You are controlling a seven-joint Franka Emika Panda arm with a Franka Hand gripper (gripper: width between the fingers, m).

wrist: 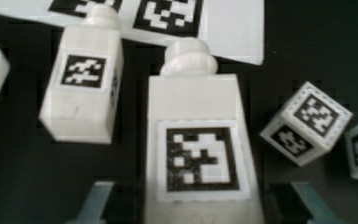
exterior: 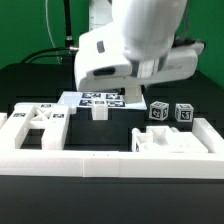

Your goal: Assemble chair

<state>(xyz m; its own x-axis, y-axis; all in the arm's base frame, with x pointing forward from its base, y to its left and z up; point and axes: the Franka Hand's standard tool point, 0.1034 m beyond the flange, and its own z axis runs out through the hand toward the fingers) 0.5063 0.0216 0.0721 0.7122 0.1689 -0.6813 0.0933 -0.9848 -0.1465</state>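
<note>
A marker board is laid flat on the black table; a low white border wall is set along its front.

Place: robotics laboratory test cell.
Desk: black, fenced by a low white border wall.
Machine: white robot arm above the desk.
Tracking aids: marker board; printed square tags on the white post and the cubes.
</note>
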